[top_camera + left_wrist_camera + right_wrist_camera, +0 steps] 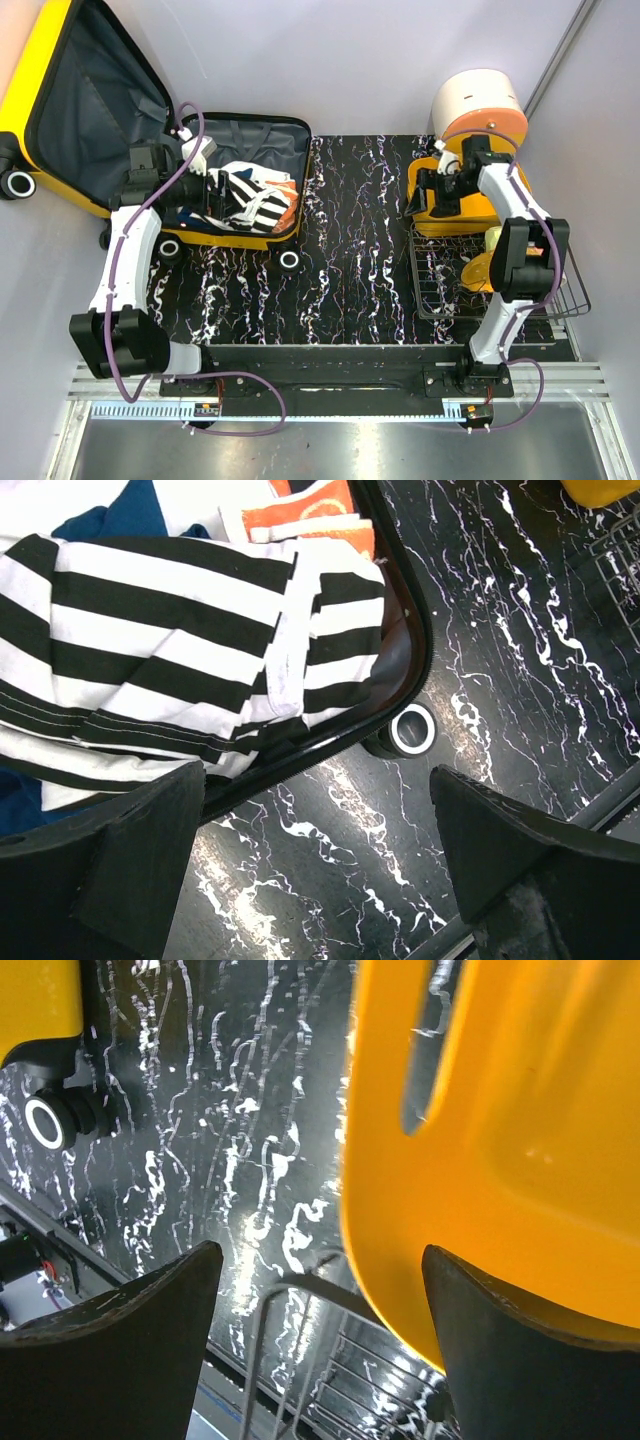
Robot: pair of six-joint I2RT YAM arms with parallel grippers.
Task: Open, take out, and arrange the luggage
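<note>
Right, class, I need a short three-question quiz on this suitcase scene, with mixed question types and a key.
1. True or false: the luggage is open.
2. What lies in the luggage just ahead of the left end effector? A) black-and-white striped cloth B) green towel C) pair of shoes
3. Fill in: the right end effector, its jaws open, is close to a yellow plastic ____.
Key: 1 true; 2 A; 3 basket.
</note>
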